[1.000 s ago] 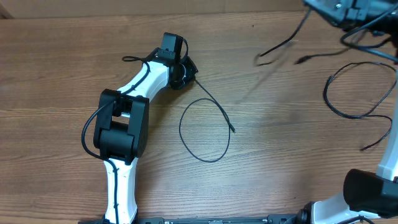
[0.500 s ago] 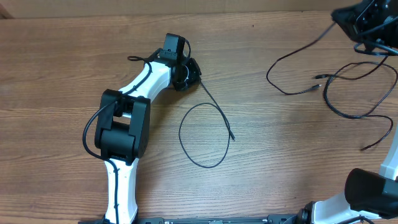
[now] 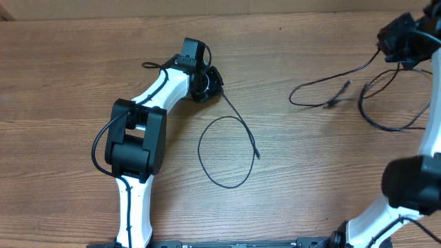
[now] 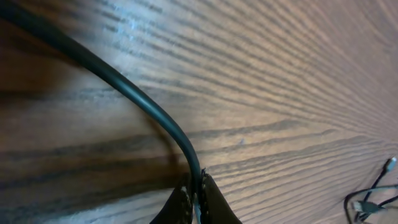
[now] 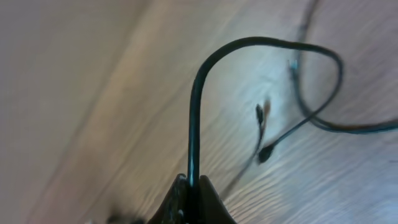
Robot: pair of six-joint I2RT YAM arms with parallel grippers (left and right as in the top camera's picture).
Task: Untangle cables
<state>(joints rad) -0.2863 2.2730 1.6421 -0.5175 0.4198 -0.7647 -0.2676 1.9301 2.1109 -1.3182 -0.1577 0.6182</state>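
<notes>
My left gripper [image 3: 212, 83] sits low on the wooden table [image 3: 83, 62], shut on one end of a thin black cable [image 3: 200, 146]. That cable runs down-right and curls into a loop, ending in a small plug [image 3: 258, 156]. In the left wrist view the cable [image 4: 143, 102] enters the closed gripper [image 4: 196, 194]. At the far right my right gripper [image 3: 396, 47] is shut on a second cable [image 3: 303, 85], which trails left to a plug [image 3: 339, 93]. In the right wrist view this cable [image 5: 198, 93] arches up from the shut gripper [image 5: 191, 186]. A third cable [image 3: 386, 127] loops beside it.
My left arm [image 3: 134, 145] lies across the left-centre of the table, with its thicker black wire along it. The right arm [image 3: 413, 186] rises along the right edge. The table's far edge runs along the top of the overhead view.
My right gripper has moved toward the near side with its cable, and the cable's free end has swung and shifted on the table. The left gripper and its looped cable have shifted slightly toward the near side.
</notes>
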